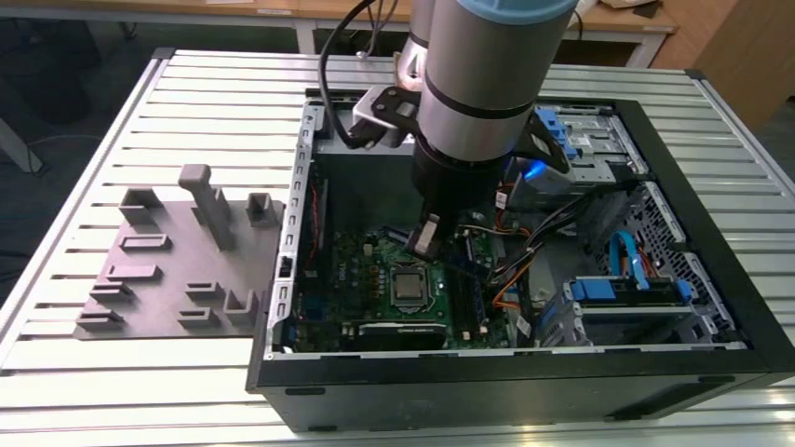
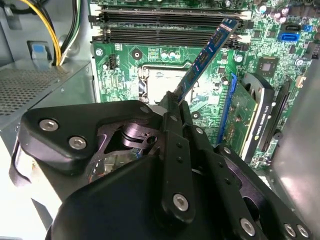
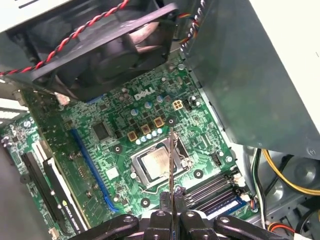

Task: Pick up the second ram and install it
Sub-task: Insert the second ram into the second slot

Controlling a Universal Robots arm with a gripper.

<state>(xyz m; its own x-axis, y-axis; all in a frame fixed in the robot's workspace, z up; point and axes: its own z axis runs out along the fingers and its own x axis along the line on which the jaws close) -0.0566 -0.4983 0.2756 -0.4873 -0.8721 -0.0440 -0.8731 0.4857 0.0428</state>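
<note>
the claw (image 2: 172,102) is down inside the open computer case (image 1: 695,307), over the green motherboard (image 3: 120,130), and it is clenched on the second ram (image 2: 207,52). the stick reaches out from between the fingers (image 2: 176,150) towards the long black memory slots (image 2: 165,22). in the first wrist view the second ram (image 3: 171,155) shows edge-on as a thin line above the cpu socket (image 3: 157,165). i judge it is not yet seated. whether its far end touches a slot i cannot tell.

the main risk is alignment. the stick looks angled against the run of the slots, so a push now could land its edge on a slot wall or a latch and not in the groove. that could bend the stick or flex the board. pinched along only a short part of its length, it may also pivot or slip under load.

the cpu socket lies just beside the slots, and a stray corner could scrape it. the graphics card (image 2: 255,115) stands near on one side and the yellow cables (image 2: 65,30) on the other, so a sideways correction could snag either.

the gray tray (image 1: 162,270) sits on the desk (image 1: 186,84) at the exterior view's left, well apart from the work.
</note>
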